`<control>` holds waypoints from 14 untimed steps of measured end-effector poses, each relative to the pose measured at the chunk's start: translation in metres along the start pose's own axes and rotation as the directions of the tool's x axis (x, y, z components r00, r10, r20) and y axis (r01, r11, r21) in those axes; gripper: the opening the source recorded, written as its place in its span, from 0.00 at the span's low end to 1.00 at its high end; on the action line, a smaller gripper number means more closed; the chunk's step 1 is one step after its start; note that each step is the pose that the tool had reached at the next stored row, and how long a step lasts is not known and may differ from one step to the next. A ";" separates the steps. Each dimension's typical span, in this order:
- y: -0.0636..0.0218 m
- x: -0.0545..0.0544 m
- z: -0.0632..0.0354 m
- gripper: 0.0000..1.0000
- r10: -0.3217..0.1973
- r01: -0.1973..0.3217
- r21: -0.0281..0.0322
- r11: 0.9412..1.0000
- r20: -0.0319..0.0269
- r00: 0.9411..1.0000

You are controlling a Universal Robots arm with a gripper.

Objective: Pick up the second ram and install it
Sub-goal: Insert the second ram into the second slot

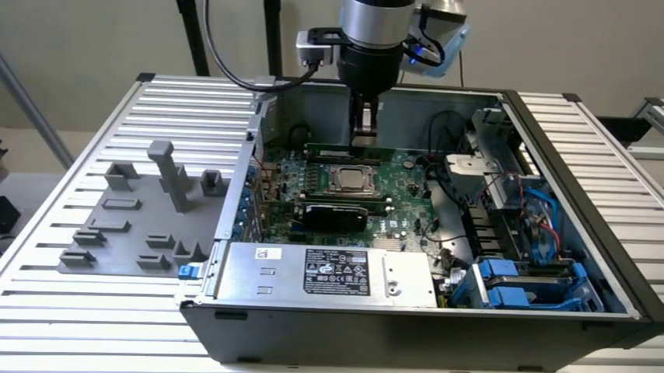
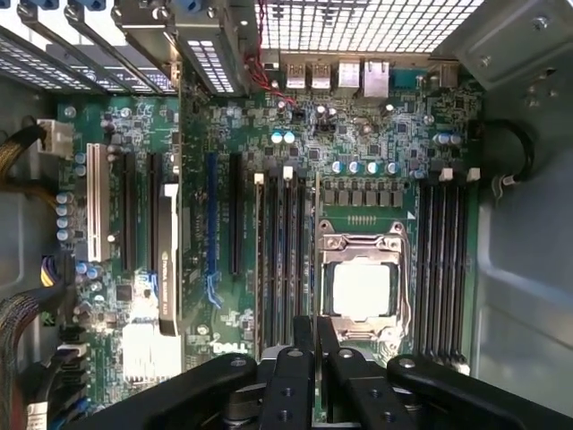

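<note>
Robot arm reaching down into an open computer box (image 1: 415, 334)

On the exterior view's left, a grey tray (image 1: 120, 252) holds grey blocks. The box holds a green board (image 1: 400, 175) with a silver socket (image 1: 351, 179), a silver box (image 1: 260, 272) whose label (image 1: 337, 272) is too small to read, and blue parts (image 1: 508, 284). The board says "DELL" (image 2: 219, 345). The arm points straight down. Its gripper (image 1: 363, 138) pinches the second ram (image 1: 332, 148), a thin green stick, just behind the socket.

My metal fingers (image 2: 294, 385) are black, the thin second ram stick (image 1: 330, 148) green. The flat motherboard (image 2: 394, 143) is green, speckled with dark chips; its square socket (image 2: 363, 287) silver, its long slots (image 2: 443, 269) black.
</note>
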State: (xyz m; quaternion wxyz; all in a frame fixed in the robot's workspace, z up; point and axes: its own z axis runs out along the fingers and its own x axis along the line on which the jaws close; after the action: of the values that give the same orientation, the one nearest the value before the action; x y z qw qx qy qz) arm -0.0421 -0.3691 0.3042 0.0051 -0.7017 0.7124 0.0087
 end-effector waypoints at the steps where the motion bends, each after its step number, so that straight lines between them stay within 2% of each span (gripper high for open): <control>1: 0.0000 0.000 0.0018 0.00 0.000 0.000 0.000 1.000 0.000 1.000; 14: -0.0001 0.006 0.0255 0.00 0.000 0.000 0.001 1.000 0.000 1.000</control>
State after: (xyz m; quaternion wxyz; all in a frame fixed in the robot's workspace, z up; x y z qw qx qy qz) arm -0.0422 -0.3744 0.2786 0.0053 -0.7017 0.7124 0.0086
